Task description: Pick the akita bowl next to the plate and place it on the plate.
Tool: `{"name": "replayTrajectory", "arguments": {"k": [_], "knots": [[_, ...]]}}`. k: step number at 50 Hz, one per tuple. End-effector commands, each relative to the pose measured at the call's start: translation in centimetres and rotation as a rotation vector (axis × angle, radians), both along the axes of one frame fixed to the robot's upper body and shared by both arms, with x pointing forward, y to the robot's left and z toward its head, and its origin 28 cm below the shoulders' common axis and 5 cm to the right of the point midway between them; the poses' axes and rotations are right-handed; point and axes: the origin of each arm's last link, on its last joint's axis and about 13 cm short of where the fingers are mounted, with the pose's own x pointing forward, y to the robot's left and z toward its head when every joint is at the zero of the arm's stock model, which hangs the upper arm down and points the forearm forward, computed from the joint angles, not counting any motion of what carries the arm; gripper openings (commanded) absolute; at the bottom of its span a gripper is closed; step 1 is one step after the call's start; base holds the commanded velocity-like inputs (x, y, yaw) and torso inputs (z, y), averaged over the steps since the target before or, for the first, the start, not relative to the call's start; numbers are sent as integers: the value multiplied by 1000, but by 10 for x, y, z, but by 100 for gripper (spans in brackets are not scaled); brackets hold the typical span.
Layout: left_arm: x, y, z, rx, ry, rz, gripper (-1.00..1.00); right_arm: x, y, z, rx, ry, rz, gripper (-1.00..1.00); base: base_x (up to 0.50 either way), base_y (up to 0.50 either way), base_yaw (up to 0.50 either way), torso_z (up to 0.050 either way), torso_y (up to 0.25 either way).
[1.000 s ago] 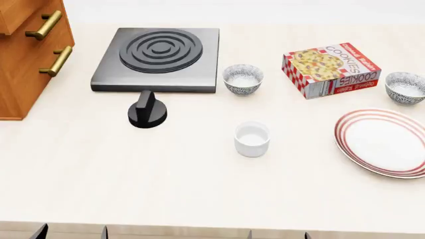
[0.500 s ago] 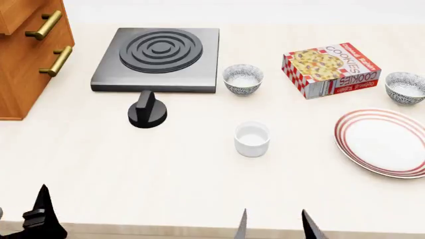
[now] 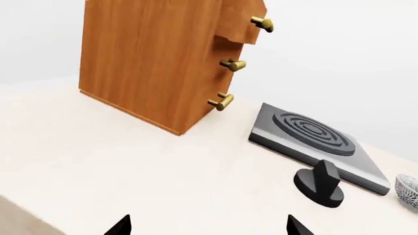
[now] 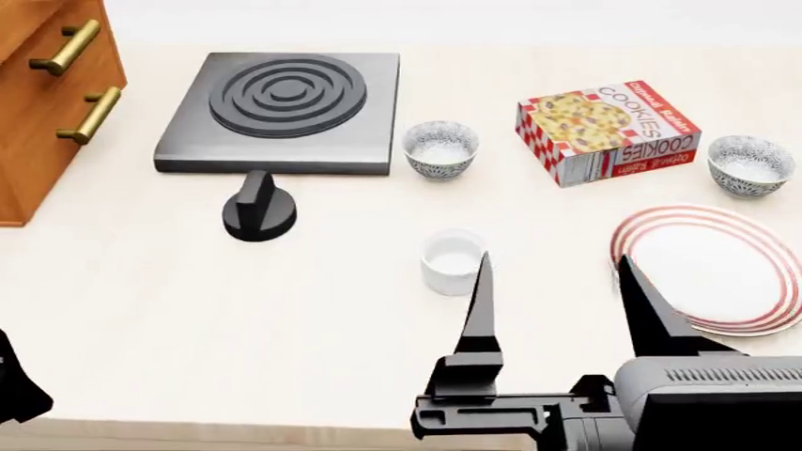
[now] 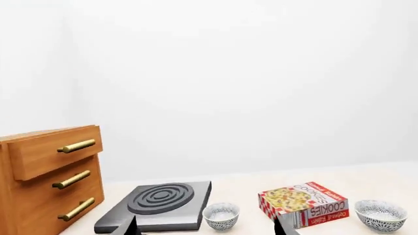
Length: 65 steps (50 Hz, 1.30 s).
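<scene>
The akita bowl [image 4: 749,164], grey-speckled with a pale inside, stands just beyond the red-ringed plate [image 4: 708,268] at the table's right; it also shows in the right wrist view [image 5: 380,214]. A look-alike bowl [image 4: 440,148] sits by the stove. My right gripper [image 4: 553,257] hovers open and empty over the front of the table, between the white cup and the plate, well short of the akita bowl. The right wrist view shows only its fingertips [image 5: 132,226]. My left gripper [image 3: 207,224] is open and empty, low at the front left.
A white cup [image 4: 453,261] stands close to the right gripper's left finger. A cookies box [image 4: 608,130] lies between the two bowls. The black stove [image 4: 282,113] with its knob [image 4: 259,209] is at the back left, beside a wooden drawer cabinet [image 4: 51,94].
My right gripper has risen from the bottom edge and reached forward over the table, jaws still spread. The left gripper has moved left and slightly up, mostly out past the left edge. The head view shifted slightly.
</scene>
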Motion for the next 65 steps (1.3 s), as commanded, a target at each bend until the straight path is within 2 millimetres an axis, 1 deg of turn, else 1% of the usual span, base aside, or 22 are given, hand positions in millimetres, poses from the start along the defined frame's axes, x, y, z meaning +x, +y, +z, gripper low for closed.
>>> {"name": "replayTrajectory", "arguments": {"k": [1, 15, 25, 41, 48, 62, 65], "knots": [[2, 3, -3, -5, 4, 23, 100, -6, -4, 9, 12, -22, -9, 100, 0, -500, 0, 0, 0], [0, 1, 1, 1, 2, 17, 100, -4, -6, 6, 14, -12, -15, 100, 0, -500, 0, 0, 0], [1, 2, -2, 10, -1, 19, 100, -5, -7, 7, 13, -16, -19, 100, 0, -500, 0, 0, 0], [0, 1, -1, 32, 2, 19, 100, -4, -8, 6, 9, -6, -18, 100, 0, -495, 0, 0, 0], [1, 1, -2, 31, 3, 20, 100, -4, -8, 6, 11, -8, -18, 100, 0, -67, 0, 0, 0], [1, 0, -2, 34, 2, 20, 100, -3, -8, 5, 3, -13, -25, 100, 0, -499, 0, 0, 0], [1, 0, -3, 35, 2, 20, 100, -3, -9, 5, 0, -12, -35, 100, 0, -116, 0, 0, 0]]}}
